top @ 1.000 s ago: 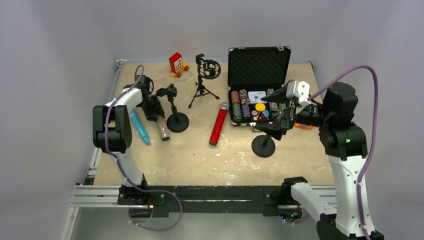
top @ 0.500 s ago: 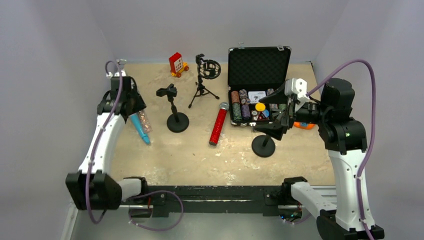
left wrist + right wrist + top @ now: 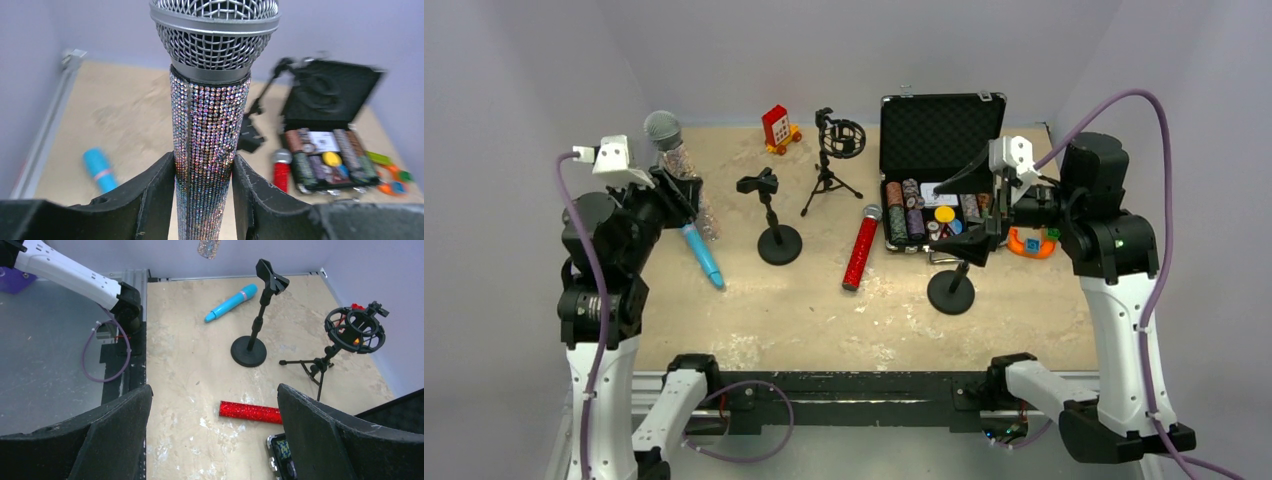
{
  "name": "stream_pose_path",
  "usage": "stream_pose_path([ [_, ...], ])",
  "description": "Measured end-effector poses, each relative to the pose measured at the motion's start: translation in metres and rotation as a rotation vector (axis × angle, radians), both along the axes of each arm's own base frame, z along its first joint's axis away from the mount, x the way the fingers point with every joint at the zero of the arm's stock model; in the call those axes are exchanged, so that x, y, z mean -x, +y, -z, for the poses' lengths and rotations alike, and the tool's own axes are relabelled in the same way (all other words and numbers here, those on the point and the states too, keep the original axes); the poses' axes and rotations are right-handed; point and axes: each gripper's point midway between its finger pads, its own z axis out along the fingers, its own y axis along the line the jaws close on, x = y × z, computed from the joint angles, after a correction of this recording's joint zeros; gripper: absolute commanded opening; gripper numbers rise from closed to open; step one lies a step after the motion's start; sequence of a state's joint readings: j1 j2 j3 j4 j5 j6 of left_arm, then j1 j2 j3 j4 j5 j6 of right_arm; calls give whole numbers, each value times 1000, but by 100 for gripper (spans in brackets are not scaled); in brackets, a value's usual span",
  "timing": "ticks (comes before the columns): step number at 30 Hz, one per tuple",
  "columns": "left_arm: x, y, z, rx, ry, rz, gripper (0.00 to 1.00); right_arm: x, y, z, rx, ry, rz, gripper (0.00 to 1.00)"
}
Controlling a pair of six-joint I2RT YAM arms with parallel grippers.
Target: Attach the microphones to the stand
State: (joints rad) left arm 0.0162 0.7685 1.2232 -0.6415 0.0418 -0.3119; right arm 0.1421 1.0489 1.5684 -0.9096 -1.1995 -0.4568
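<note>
An open black case (image 3: 942, 125) stands at the back right of the tabletop (image 3: 824, 320), its lid upright and its tray holding rows of poker chips (image 3: 904, 222), a white card (image 3: 939, 192) and a yellow disc (image 3: 945, 214). There are three microphones. The silver-glitter microphone (image 3: 210, 125) is held upright, mesh head on top, clamped by its barrel between the left fingers (image 3: 152, 197) above the tabletop's left edge. The light-blue microphone (image 3: 702, 255) lies just below it, and the red-glitter microphone (image 3: 860, 250) lies mid-table beside the case. There are three stands: a round-base clip stand (image 3: 776, 240), a tripod with a ring mount (image 3: 829, 180) behind it, and a second round-base stand (image 3: 951, 292) under the right fingers (image 3: 320, 435), which are spread wide and grasp nothing. One red toy (image 3: 776, 128) sits at the back edge.
</note>
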Motion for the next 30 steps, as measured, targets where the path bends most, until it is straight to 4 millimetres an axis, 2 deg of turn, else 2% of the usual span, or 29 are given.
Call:
stream_pose_path([
  [5, 19, -63, -73, 27, -220, 325, 0, 2, 11, -6, -5, 5, -50, 98],
  [10, 39, -140, -116, 100, -335, 668, 0, 6, 31, -11, -21, 36, -135, 97],
  [15, 44, -207, -135, 193, -366, 885, 0, -6, 49, -21, -66, 89, -161, 97],
  [20, 28, -261, -135, 295, -338, 975, 0, -21, 58, -28, -97, 113, -149, 96],
  [25, 19, -296, -127, 353, -297, 1013, 0, -30, 65, -25, -109, 142, -134, 96],
  [30, 31, -314, -134, 394, -308, 1063, 0, -41, 67, -19, -119, 173, -85, 93],
])
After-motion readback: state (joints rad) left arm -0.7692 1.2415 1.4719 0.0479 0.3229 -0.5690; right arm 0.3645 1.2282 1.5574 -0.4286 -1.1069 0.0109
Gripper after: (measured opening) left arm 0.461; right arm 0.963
